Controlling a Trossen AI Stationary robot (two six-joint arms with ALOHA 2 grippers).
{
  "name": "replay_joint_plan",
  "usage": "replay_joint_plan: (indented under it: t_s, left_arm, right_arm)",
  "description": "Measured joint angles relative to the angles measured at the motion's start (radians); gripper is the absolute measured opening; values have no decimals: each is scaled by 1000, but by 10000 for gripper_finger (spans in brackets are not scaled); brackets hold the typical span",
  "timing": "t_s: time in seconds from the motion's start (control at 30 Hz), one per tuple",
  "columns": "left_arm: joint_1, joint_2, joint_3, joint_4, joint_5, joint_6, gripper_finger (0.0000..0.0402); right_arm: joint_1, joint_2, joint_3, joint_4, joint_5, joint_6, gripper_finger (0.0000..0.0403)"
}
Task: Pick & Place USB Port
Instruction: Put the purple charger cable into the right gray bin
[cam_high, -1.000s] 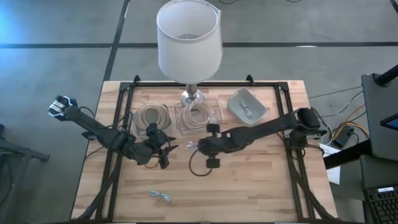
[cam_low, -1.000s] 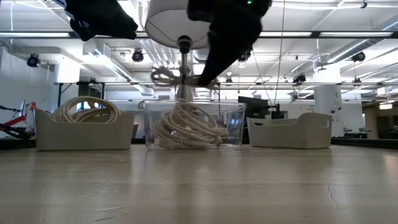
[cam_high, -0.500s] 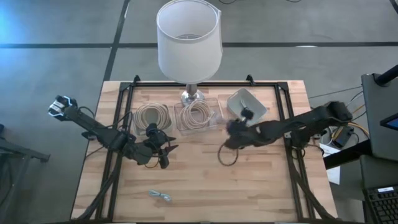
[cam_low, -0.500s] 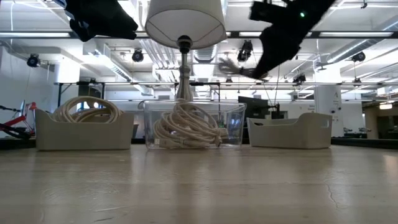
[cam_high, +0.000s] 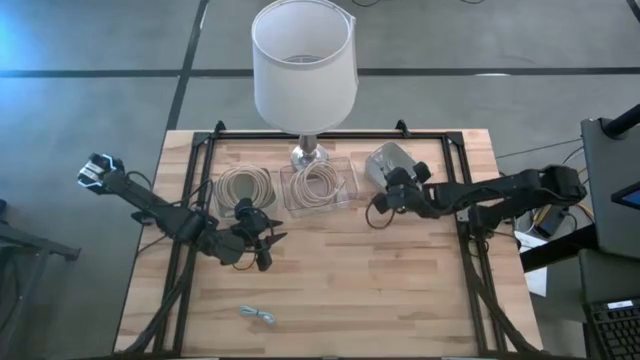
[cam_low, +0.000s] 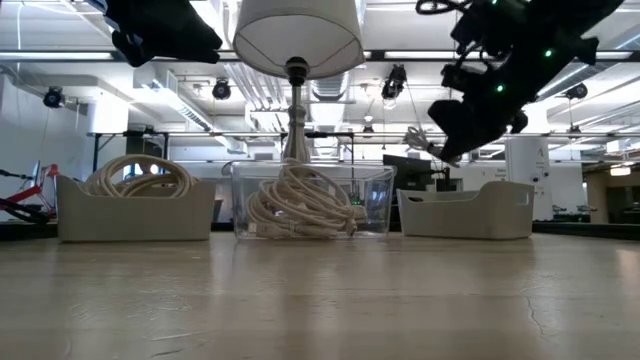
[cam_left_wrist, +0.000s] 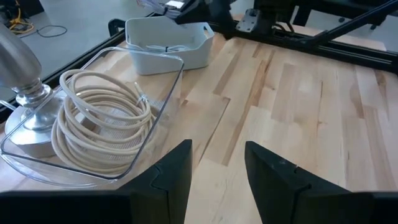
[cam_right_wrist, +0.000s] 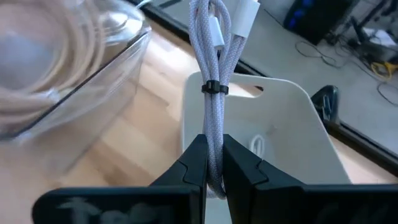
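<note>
Clamped in my right claw (cam_right_wrist: 213, 168) is a bundled white braided USB cable (cam_right_wrist: 214, 93), bound by a thin black tie; I hold it in the air just over the near rim of the grey plastic bin (cam_high: 399, 168) at the desk's far right. That bin has one small white cable lying inside. My left claw (cam_high: 262, 243) hangs over the left-centre of the wooden desk (cam_high: 400, 290), its fingers apart with bare planks between them.

Three containers line the far edge: a beige bin (cam_low: 135, 205) with one cream coil, a clear plastic tray (cam_left_wrist: 158, 106) with one cream coil, and the grey bin. One white-shaded lamp (cam_high: 303, 65) stands behind the tray. One small loose cable (cam_high: 259, 315) lies near the front edge, left of centre. All else of the desk's front half is open wood.
</note>
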Motion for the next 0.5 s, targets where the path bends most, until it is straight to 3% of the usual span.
replay_joint_plan:
  t_s: [0.33,0.5]
  left_arm:
    - [0,19,0,0,-5,0,152]
    - [0,23,0,0,-5,-12,152]
  right_arm:
    - [-123,143,-18,100,0,55,29]
    - [-161,228,-17,99,-95,40,29]
